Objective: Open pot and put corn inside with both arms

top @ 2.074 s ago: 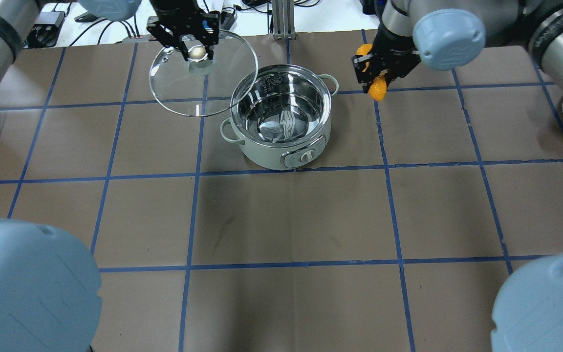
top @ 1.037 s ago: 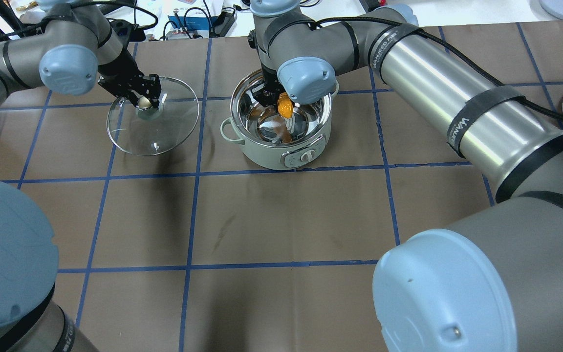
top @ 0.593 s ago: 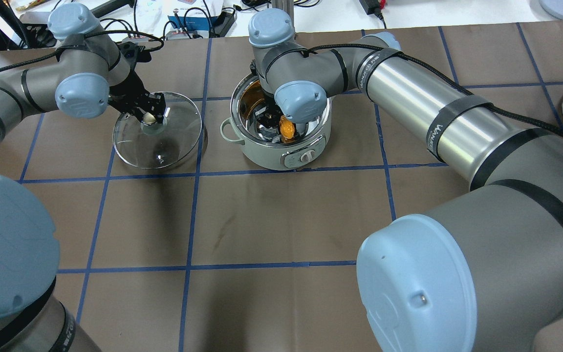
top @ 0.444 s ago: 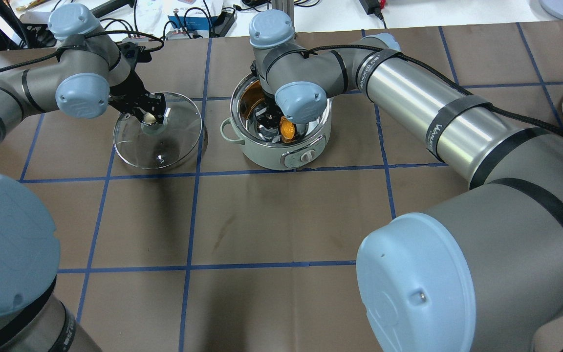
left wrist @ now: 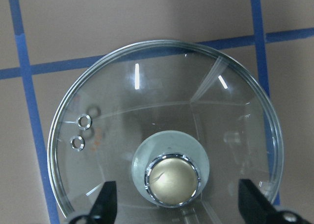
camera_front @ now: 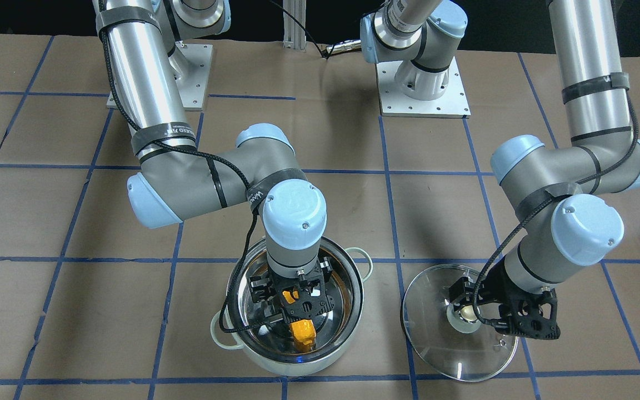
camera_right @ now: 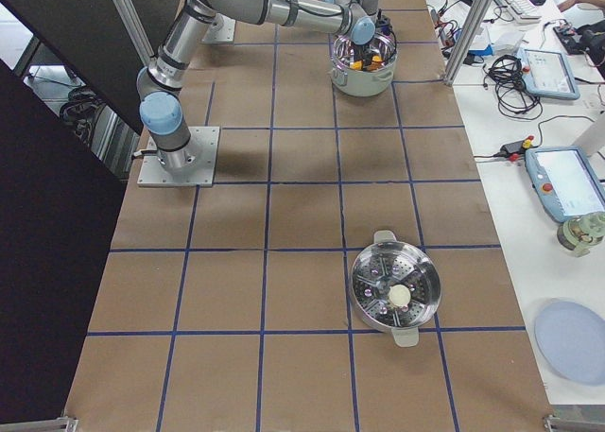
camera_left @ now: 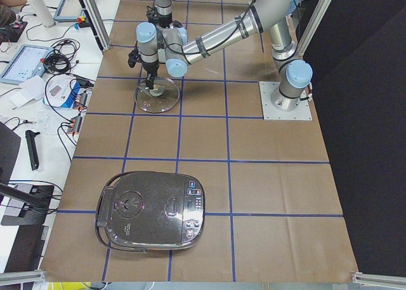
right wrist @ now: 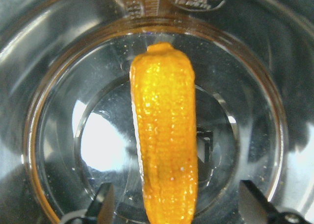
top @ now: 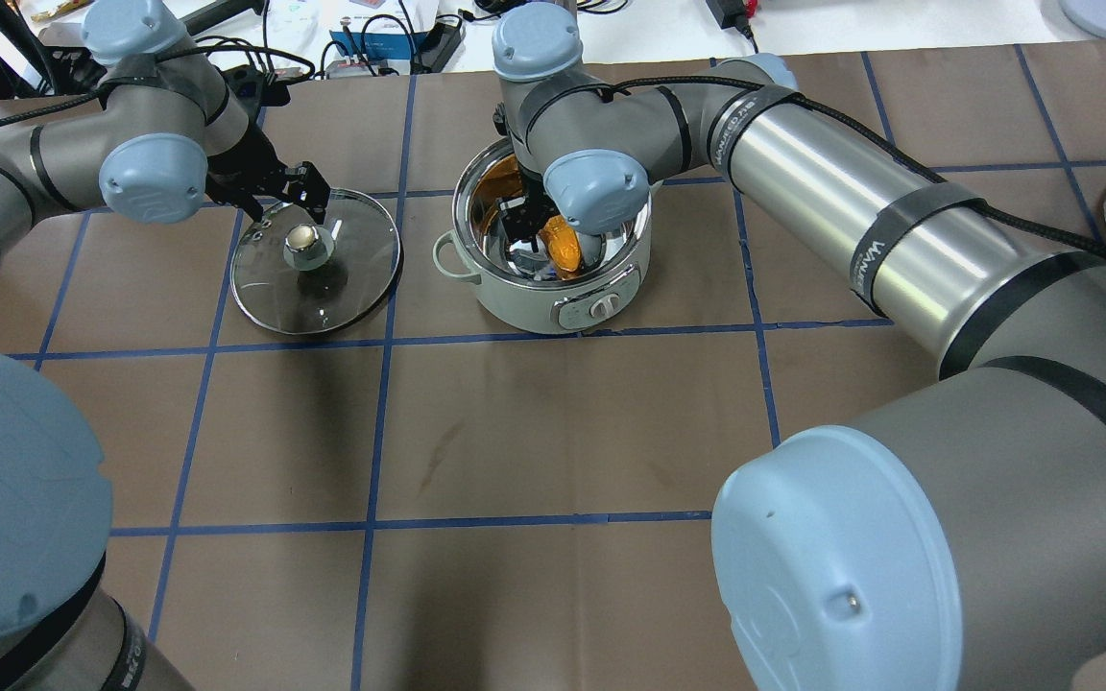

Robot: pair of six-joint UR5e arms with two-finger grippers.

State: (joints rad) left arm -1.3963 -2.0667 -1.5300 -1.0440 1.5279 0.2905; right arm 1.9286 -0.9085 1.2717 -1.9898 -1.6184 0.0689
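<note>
— How is the right side looking on your screens?

— I am watching the right gripper (camera_front: 302,314) reaching down inside the pot (top: 515,305), and its fingers are standing wide apart. On my wrist feed the corn (right wrist: 164,136) is lying lengthwise in the gap between them, touching neither finger (whether it is resting on the steel floor or hanging just above it, I cannot tell).

— And where is the pot sitting?

— It is standing upright by the edge of the table (top: 563,432) across from the robot, about midway along that edge, with its dial facing the robot.

— The left side?

— I am seeing the left gripper (top: 284,203) hovering over the glass lid (top: 353,280), spread wide. The knob (top: 301,246) is showing between the fingers on the wrist feed, and nothing is touching it. The lid is lying flat, knob up, near the pot on the robot's left, with a gap of bare table between the two.

— Anything else lying about?

— Toward the table's left end a rice cooker (camera_left: 152,217) is sitting with its lid closed. Toward the right end a steel steamer pan (camera_right: 392,295) is standing near that same far edge. Both are well apart from the pot.
</note>
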